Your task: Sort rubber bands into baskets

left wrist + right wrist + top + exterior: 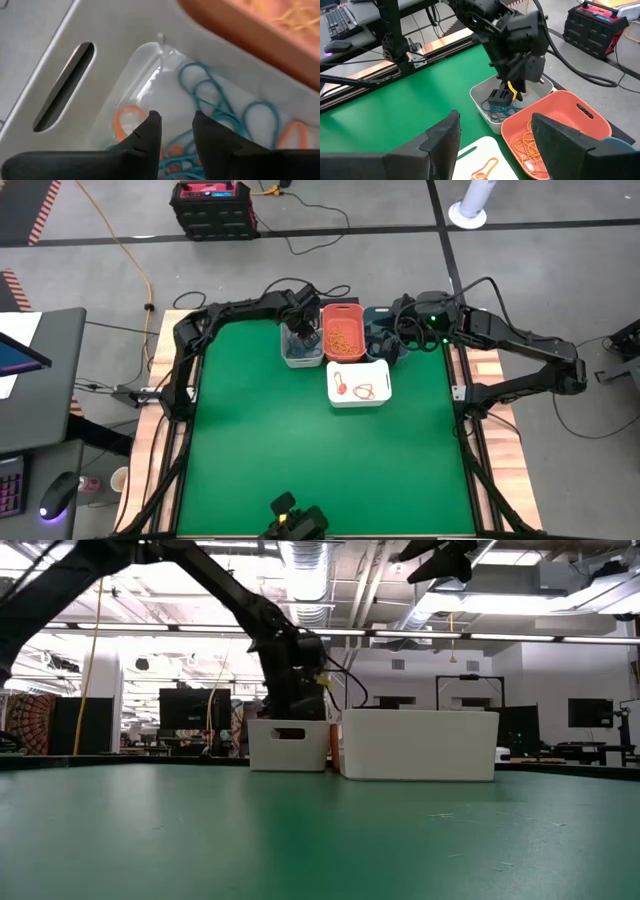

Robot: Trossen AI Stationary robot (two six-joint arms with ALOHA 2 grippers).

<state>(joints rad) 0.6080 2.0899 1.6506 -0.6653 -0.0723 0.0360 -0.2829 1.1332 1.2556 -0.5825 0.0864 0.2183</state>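
Lying beneath fingers (172, 127): rubber bands (220, 107)

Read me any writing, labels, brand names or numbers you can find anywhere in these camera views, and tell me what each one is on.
No text can be read in any view.
The grey basket, coral basket and white basket show no labels.
The red and black case on the floor is too small to read.
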